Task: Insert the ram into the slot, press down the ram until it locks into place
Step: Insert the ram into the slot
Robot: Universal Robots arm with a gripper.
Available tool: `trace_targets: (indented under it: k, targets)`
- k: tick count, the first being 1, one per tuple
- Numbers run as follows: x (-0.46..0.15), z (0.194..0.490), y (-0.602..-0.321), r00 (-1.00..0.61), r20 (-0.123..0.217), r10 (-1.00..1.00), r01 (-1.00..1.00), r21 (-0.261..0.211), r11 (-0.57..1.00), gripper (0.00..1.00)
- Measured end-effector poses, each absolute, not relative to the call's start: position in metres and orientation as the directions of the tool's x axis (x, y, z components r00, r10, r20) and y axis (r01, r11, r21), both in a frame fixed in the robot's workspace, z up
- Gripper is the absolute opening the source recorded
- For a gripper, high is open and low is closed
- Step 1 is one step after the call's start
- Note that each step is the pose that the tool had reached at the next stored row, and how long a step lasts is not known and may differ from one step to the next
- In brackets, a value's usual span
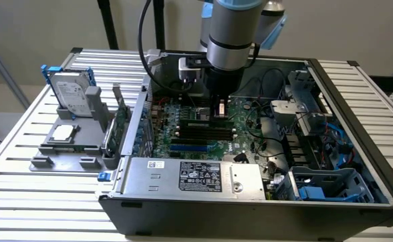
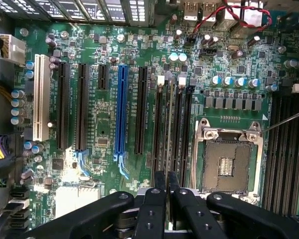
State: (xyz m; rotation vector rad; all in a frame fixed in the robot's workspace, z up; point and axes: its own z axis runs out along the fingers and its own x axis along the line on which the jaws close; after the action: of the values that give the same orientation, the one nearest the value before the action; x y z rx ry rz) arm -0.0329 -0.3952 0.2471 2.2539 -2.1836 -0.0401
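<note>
Table (image 1: 35,201): a slatted metal top is carrying everything.
Case (image 1: 250,217): it is lying open on the table, its near wall facing the exterior view.
Power supply (image 1: 149,179): a silver box with a dark label is sitting along the near edge inside the case.
Drive cage (image 1: 331,184): grey plastic with blue parts is sitting in the near corner on the exterior view's right.
Board (image 2: 104,124): the green board is lying flat on the case floor, past the power supply.
Slot (image 2: 168,94): it is lying among the parallel black ones, between the blue slot (image 2: 121,109) and the socket (image 2: 228,164).
Ram (image 2: 169,149): it is standing on edge along that slot, seen as a thin pale strip; whether the clips are locking it, I cannot tell.
Gripper (image 2: 167,177): it is reaching down over the slots, with its fingers (image 2: 161,186) pressed close and pinching the ram's upper edge.
Arm (image 1: 230,40): the grey arm is hanging upright above the middle of the board.
Card (image 1: 120,126): it is standing upright just outside the case, on the exterior view's left.
Hard drive (image 1: 71,96): it is leaning in a grey holder, farther left and farther back.
</note>
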Motion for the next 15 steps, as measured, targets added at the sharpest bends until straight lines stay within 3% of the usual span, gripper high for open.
trace_targets:
  k: [15]
  targets:
    - [-0.0329,0.2378,-0.3968,0.032,-0.009,-0.999,-0.999,0.020,-0.032,0.13]
